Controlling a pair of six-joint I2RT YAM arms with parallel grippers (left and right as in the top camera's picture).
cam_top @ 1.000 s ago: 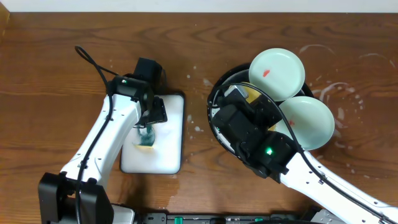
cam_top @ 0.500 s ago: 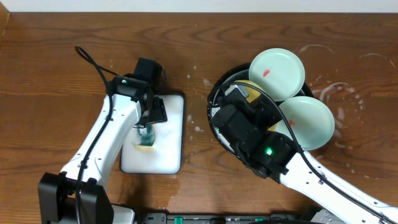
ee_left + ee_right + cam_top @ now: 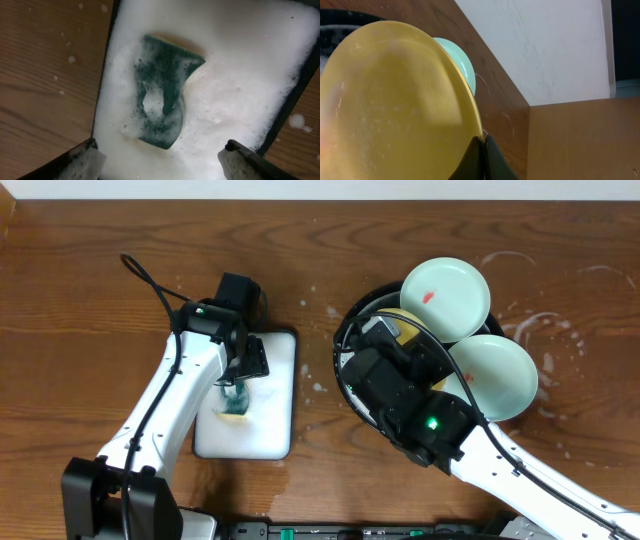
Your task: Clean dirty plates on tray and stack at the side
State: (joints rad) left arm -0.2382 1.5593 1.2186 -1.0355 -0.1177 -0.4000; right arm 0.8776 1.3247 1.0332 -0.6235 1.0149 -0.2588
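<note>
The left end effector, spread wide, hangs straight over the sponge in the foamy dish. The sponge's long axis crosses the gap. The right end effector is clamped on the yellow plate by its rim, over the tray.

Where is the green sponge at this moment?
In the overhead view the sponge lies in the foamy white dish on the table's left side, beneath the open left claw.
</note>
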